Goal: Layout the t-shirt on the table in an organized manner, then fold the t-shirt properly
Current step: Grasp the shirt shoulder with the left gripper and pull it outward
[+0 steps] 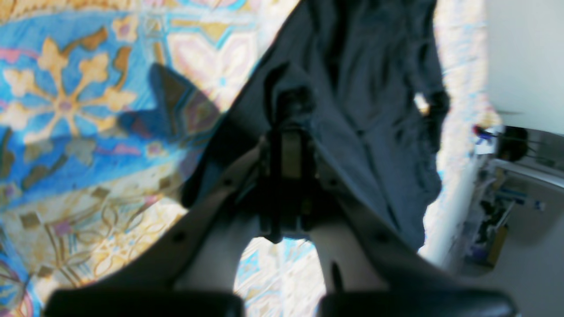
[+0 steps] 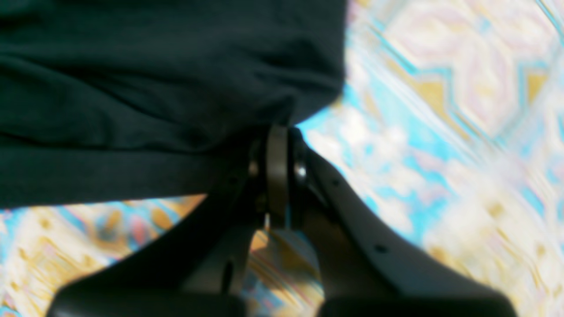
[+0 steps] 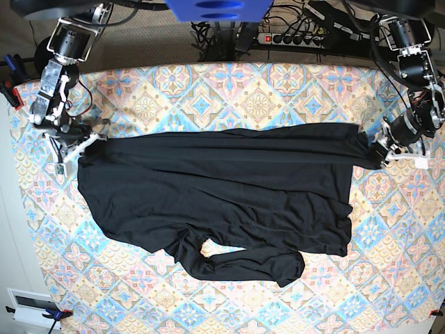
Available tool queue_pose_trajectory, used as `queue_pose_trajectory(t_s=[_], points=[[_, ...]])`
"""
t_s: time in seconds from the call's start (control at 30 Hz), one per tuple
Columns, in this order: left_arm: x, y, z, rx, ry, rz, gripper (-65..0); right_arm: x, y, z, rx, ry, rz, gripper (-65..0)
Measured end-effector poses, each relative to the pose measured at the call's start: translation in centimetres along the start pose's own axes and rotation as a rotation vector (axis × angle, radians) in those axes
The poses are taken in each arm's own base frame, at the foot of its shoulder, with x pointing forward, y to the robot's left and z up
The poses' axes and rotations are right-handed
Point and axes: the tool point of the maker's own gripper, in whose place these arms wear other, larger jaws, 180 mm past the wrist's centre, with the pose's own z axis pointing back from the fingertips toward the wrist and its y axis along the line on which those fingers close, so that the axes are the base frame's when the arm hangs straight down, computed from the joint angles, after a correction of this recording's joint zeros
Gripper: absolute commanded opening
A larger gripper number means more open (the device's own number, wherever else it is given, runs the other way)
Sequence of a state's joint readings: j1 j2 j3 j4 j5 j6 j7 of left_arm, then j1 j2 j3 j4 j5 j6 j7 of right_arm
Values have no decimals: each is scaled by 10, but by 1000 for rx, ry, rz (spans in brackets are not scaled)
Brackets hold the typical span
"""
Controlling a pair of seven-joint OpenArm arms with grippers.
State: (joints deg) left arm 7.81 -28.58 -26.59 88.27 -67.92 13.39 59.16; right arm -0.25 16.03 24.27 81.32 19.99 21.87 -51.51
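The black t-shirt [image 3: 215, 188] is stretched wide across the patterned table [image 3: 229, 97], its sleeves bunched toward the front. My left gripper [image 3: 375, 149] is shut on the t-shirt's corner at the right side of the base view; in the left wrist view the t-shirt [image 1: 365, 88] hangs away from the closed left gripper [image 1: 288, 132]. My right gripper [image 3: 82, 147] is shut on the opposite corner at the left side. The right wrist view has the t-shirt's hem [image 2: 132, 110] pinched by the right gripper [image 2: 277, 145].
Cables lie off the table's near left corner. A white box [image 3: 31, 306] sits off the near left corner. The table's edge [image 1: 454, 211] drops to a cluttered floor in the left wrist view.
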Motion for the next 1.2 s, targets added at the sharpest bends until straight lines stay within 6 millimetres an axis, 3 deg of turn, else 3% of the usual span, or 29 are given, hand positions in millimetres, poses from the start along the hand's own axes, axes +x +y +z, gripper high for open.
queue_pose_trajectory(t_s=[0.17,0.37,0.53,0.63,0.93,1.2], points=[[-21,18,-15,98,63,-67,-622,-2,3,-1,7,4,3,-650],[-65,15,-32,145,229,-170,-504,-5,14,-5,25,4,-18,-650],[-61,20,-27,168,241,-183,-375,-5,11,-4,17,6,-16,-650],[-49,24,-21,188,220,-203,-310,-4,12,-5,20,4,-17,-650],[-50,47,6,177,239,-104,-298,-5,11,-4,18,4,-20,-650],[-76,40,-6,124,270,-44,-297,-5,11,-4,19,4,-19,-650]])
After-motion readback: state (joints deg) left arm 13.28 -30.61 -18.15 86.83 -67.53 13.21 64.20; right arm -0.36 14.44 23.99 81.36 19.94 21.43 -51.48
